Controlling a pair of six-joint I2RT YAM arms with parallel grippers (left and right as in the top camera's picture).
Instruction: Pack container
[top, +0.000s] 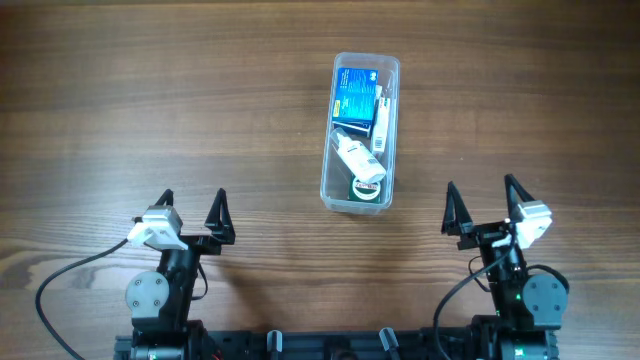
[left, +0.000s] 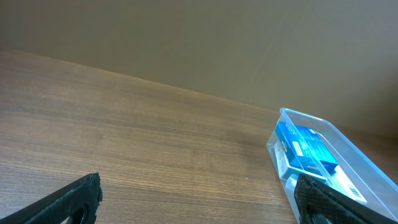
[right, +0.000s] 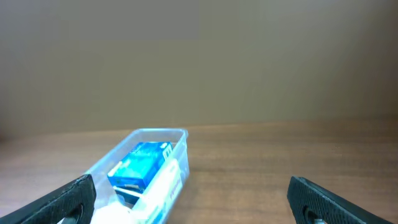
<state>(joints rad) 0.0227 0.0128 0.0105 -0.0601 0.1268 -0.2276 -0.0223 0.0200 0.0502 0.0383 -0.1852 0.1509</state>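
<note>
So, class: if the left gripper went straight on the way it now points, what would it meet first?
Nothing, as far as the views show: ahead of the left gripper lies only table. The container sits off to its right, outside that line.

A dark brown wooden table (top: 150, 120) with fine horizontal grain fills the scene under soft, even light, and behind it stands what seems a plain, dull beige wall (right: 199, 62).
</note>
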